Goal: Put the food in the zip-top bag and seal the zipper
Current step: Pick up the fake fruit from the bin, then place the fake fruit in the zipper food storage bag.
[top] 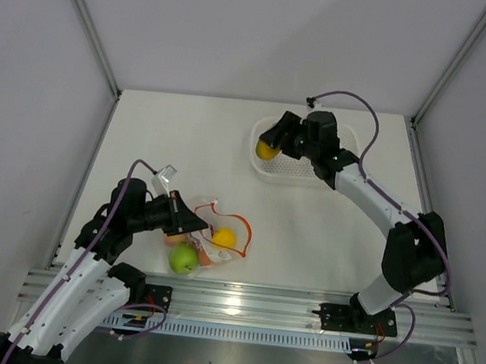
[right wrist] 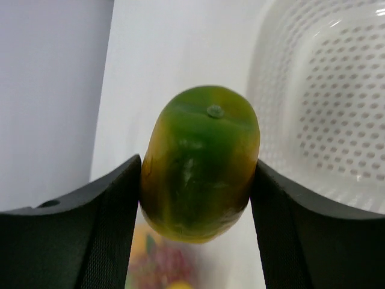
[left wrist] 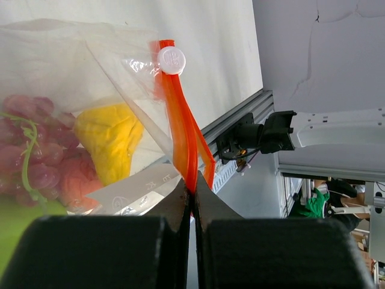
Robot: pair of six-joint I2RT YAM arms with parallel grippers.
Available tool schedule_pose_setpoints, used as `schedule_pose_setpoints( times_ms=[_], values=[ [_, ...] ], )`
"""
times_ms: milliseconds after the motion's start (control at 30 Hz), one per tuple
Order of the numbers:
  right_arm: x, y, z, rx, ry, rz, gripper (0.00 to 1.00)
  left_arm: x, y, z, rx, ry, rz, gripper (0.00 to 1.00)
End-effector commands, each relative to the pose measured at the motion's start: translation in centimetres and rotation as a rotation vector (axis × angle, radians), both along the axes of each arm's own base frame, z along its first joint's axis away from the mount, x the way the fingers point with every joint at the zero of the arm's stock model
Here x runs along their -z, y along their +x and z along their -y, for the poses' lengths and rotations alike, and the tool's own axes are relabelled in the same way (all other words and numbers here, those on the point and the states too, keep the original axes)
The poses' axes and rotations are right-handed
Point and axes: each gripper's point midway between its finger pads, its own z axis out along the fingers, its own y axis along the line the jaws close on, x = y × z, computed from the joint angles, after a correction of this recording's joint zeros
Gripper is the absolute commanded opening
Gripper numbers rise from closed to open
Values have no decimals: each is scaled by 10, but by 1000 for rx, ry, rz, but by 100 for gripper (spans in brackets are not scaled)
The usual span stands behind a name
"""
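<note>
The clear zip-top bag [top: 213,235] lies at the front left of the table, its mouth held open. My left gripper [top: 195,220] is shut on the red-orange zipper [left wrist: 183,138], pinching the strip between its fingertips [left wrist: 180,201]. Inside the bag sit a yellow piece [top: 224,236], a green apple [top: 183,259], an orange peach [top: 175,238] and dark red grapes [left wrist: 27,150]. My right gripper [top: 272,137] is shut on a green and yellow mango [right wrist: 200,162], held in the air over the left end of the white basket [top: 329,174].
The white perforated basket [right wrist: 325,114] stands at the back right of the table. Grey walls enclose the table on three sides. An aluminium rail [top: 249,302] runs along the near edge.
</note>
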Motion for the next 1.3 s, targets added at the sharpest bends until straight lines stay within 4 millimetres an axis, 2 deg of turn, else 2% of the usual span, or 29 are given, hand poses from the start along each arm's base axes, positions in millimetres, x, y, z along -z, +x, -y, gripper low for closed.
schedule_pose_setpoints(
  times_ms=[0,33,67,100,133,167,200,267,300,433,533,633,767,1100,1167,1267],
  values=[
    [-27,-62,-27,-237,-95,170,6,-23,1,-2,-13,-17,41,1],
    [-41,-79,-28,-273,-103,228,7,-24,0,-2,-10,-18,42,1],
    [-43,-100,-41,-331,-103,253,6,-25,-1,-2,-7,-16,41,1],
    [-28,-116,-42,-366,-123,243,7,-26,-1,-2,-4,-13,41,1],
    [-26,-128,-44,-387,-131,254,7,-28,-2,-2,-2,-12,42,1],
    [-38,-143,-43,-412,-123,304,7,-28,-3,-2,4,-11,42,1],
    [-23,-163,-47,-458,-136,295,7,-28,-4,-3,4,0,39,1],
    [-28,-187,-46,-498,-132,348,7,-29,-5,-4,0,5,39,1],
    [-24,-201,-51,-527,-129,379,7,-29,-6,-4,4,4,37,1],
    [-21,-233,-57,-612,-123,424,6,-25,-9,-5,5,5,23,0],
    [-20,-251,-67,-673,-128,458,6,-28,-13,-5,6,-6,23,0],
    [-13,-255,-77,-701,-149,459,7,-33,-15,-6,8,-10,34,1],
    [-13,-257,-91,-737,-147,466,8,-38,-17,-7,10,-11,37,0],
    [4,-282,-119,-880,-144,437,23,-43,-22,-6,16,-35,51,0],
    [6,-288,-122,-907,-142,444,28,-42,-22,-6,23,-31,46,1],
    [9,-297,-123,-950,-150,447,31,-43,-22,-5,32,-24,47,1]
  ],
)
